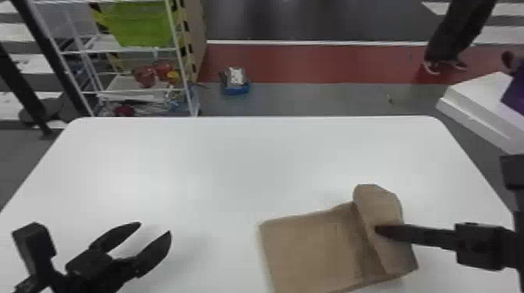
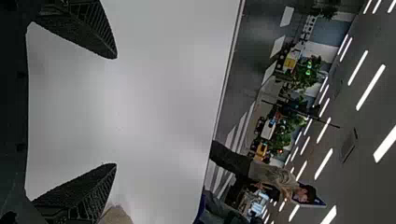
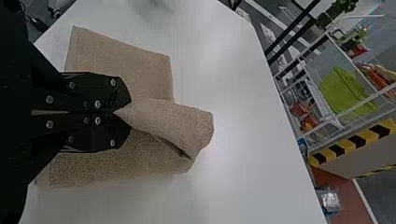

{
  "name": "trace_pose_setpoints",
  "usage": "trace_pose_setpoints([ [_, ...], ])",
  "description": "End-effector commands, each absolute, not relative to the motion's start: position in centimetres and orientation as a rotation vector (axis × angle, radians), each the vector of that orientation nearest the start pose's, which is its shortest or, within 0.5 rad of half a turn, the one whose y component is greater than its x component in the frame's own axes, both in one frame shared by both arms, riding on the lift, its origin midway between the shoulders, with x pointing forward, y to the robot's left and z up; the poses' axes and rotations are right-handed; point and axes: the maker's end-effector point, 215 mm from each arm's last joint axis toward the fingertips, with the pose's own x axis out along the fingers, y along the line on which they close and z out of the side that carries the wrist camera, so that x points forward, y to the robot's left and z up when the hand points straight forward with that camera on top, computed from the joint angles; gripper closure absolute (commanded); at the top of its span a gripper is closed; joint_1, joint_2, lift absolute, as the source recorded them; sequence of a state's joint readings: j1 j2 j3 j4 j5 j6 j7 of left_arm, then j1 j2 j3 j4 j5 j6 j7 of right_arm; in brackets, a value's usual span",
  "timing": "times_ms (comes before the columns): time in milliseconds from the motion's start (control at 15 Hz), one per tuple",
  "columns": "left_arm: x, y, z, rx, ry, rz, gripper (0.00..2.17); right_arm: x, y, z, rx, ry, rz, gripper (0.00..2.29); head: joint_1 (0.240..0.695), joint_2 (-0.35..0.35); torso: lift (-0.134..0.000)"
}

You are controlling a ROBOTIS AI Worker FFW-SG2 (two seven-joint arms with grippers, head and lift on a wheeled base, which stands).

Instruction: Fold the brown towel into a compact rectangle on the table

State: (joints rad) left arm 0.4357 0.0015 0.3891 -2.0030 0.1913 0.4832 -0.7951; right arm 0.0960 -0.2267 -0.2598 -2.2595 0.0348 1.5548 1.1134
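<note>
While right tool (image 3: 125, 112) pinches flap (image 3: 180, 122) of towel (image 3: 121, 60), left tool (image 1: 154, 229) hangs open over tabletop (image 1: 234, 159); flap may unroll if released early, skew if pulled sideways.

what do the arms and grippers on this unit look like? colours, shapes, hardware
Left arm and right arm: matt black, blocky where they show. Left gripper: black, two blade-like fingers tapering to blunt points, fine ribbing on their faces in its wrist view. Right gripper: same black, with pale round screw heads dotted along its flat plates.
</note>
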Motion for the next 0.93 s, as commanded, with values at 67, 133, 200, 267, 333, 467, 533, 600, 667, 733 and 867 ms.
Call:
trace_pose_setpoints([
  [67,39.9,26.3,-42.3,-0.285,0.369,-0.442,0.05,38.6,-17.4,-37.2,0.337,0.904,0.729,1.33,0.695,0.08,-0.134],
  [133,39.9,26.5,-42.3,-0.283,0.367,-0.439,0.05,38.4,-16.5,-37.5,0.322,0.915,0.743,1.33,0.695,0.095,-0.134],
  [200,39.8,26.6,-42.5,-0.284,0.37,-0.437,0.05,38.2,-15.6,-37.7,0.303,0.926,0.757,1.33,0.695,0.109,-0.134],
  [267,39.8,26.8,-42.5,-0.284,0.367,-0.434,0.05,38.0,-15.0,-38.1,0.283,0.938,0.764,1.33,0.695,0.125,-0.134],
  [333,39.9,26.9,-42.5,-0.286,0.367,-0.433,0.05,37.9,-14.5,-38.3,0.269,0.945,0.769,1.32,0.695,0.14,-0.134],
  [467,40.1,27.0,-42.5,-0.289,0.364,-0.431,0.05,37.3,-13.4,-38.9,0.239,0.966,0.786,0.92,0.695,0.174,-0.134],
  [533,40.2,27.1,-42.6,-0.291,0.364,-0.428,0.05,36.8,-12.8,-39.1,0.242,0.974,0.806,0.49,0.695,0.183,-0.134],
  [600,40.3,27.1,-42.6,-0.29,0.361,-0.428,0.05,36.5,-12.4,-39.2,0.24,0.979,0.819,0.15,0.695,0.19,-0.134],
  [667,40.4,27.2,-42.6,-0.291,0.36,-0.427,0.05,36.2,-12.0,-39.1,0.245,0.982,0.835,0.06,0.695,0.205,-0.134],
  [733,40.4,27.2,-42.6,-0.292,0.359,-0.427,0.05,35.9,-11.7,-39.0,0.249,0.981,0.848,0.06,0.695,0.213,-0.134],
  [867,40.4,27.4,-42.6,-0.292,0.359,-0.422,0.05,35.0,-10.8,-38.3,0.271,0.971,0.891,0.06,0.695,0.226,-0.134],
])
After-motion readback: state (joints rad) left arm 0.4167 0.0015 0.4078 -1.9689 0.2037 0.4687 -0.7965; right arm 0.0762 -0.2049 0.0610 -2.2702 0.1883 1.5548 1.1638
